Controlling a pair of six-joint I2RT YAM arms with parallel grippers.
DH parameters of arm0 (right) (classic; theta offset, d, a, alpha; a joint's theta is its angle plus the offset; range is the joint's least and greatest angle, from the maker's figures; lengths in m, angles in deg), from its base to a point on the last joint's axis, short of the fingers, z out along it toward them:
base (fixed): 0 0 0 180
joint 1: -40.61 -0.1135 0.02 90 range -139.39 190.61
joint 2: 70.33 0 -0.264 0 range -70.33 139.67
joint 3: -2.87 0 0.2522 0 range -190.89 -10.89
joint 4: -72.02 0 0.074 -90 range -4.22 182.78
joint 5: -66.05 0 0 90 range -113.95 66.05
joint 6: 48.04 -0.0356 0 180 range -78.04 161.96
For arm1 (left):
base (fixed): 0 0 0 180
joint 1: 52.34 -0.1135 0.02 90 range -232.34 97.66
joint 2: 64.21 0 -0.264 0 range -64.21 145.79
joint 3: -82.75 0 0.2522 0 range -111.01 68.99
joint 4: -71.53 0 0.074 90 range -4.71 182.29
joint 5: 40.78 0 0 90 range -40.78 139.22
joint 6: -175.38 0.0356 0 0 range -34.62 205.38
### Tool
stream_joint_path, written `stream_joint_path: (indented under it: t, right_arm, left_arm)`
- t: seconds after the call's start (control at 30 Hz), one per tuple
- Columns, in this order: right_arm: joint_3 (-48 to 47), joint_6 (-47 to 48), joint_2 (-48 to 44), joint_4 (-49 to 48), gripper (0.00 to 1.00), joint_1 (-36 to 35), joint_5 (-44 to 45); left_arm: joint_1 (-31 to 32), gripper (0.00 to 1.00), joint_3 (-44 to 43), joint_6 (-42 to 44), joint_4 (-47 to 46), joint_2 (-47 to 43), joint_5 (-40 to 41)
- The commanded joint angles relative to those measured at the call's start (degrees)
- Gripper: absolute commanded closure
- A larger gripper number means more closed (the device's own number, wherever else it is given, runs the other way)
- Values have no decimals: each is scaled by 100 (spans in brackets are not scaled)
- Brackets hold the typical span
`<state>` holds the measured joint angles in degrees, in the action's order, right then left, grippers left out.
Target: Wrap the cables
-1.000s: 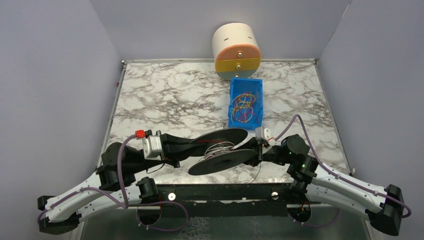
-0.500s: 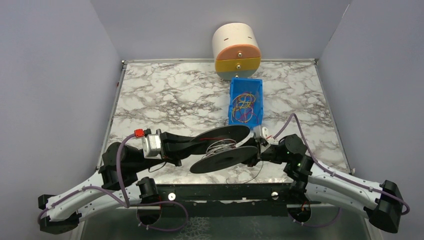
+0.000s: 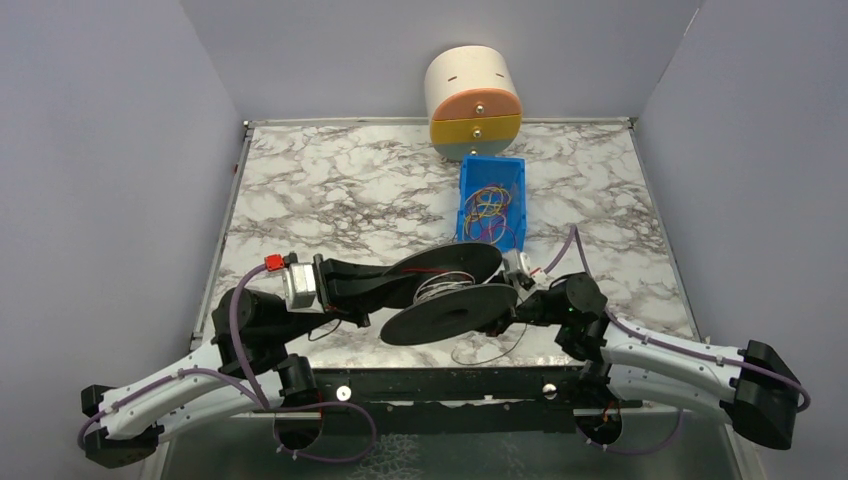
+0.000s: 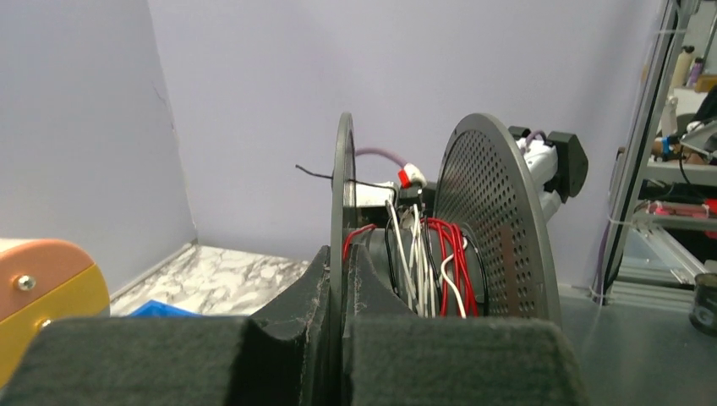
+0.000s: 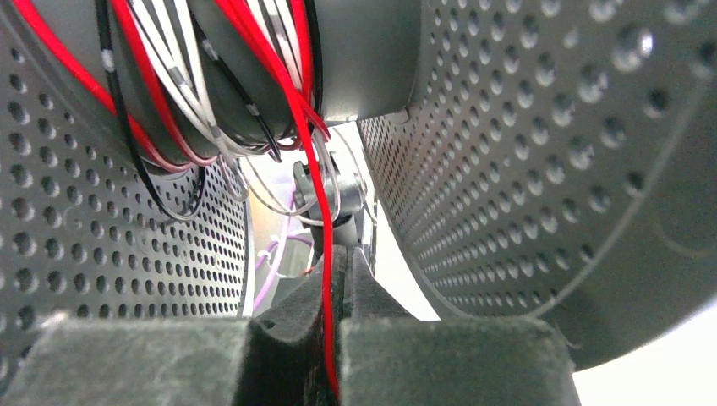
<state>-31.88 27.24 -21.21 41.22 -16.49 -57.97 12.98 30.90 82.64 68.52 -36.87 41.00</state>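
While a spool (image 3: 450,311) hangs above, lilac walls (image 3: 100,150) flank the marble table (image 3: 340,190).

Left end effector (image 4: 342,321), right end effector (image 5: 336,321): both clamped.

Arms: two, the left arm (image 3: 170,385) and the right arm (image 3: 670,362).
Grippers: two, the left gripper (image 4: 342,342) and the right gripper (image 5: 338,347).
Spool (image 3: 450,312): one, with two perforated discs.
Cables (image 4: 423,254): three colours wound on the spool, red, white and black; the strands look too tangled to count.
Bin (image 3: 492,160): one, blue.
Drawer unit (image 3: 472,85): one.
Counter (image 3: 330,190): one.
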Motion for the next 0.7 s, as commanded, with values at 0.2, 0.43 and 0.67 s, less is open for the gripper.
stream_joint_path:
  t: [0.2, 0.43, 0.67]
  right_arm:
    - [-91, -285, 536, -831, 99, -461, 655]
    - [-10, -269, 369, -640, 89, -479, 1055]
    - [104, -202, 21, -394, 77, -478, 1449]
  left_arm:
    - [-2, 100, 126, -140, -1170, 312, 234]
    - [1, 100, 216, -64, -1161, 140, 388]
    - [5, 100, 245, 27, -1161, 53, 516]
